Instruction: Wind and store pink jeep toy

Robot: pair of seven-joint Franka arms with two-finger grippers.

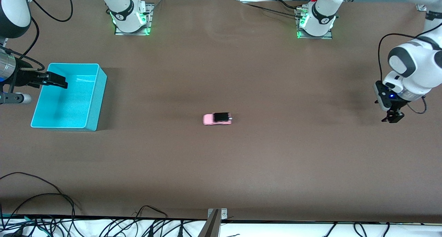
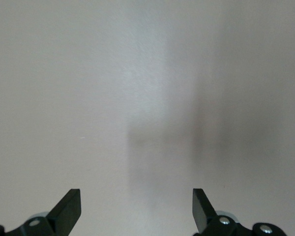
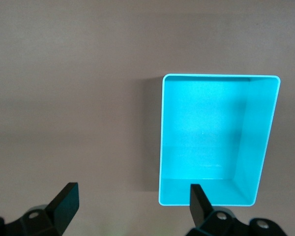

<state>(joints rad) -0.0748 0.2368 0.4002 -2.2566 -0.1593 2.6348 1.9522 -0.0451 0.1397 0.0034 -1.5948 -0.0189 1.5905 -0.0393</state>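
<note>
The pink jeep toy is a tiny light-pink car with a black roof panel, standing on the brown table near its middle. It shows in neither wrist view. The turquoise bin stands empty at the right arm's end of the table. My right gripper is open and empty, hovering over the bin's edge. In the right wrist view, the right gripper is open with the bin below. My left gripper is moving over bare table at the left arm's end. The left wrist view shows the left gripper open and empty.
The two arm bases stand along the table edge farthest from the front camera. Loose cables and a metal bracket lie along the edge nearest that camera.
</note>
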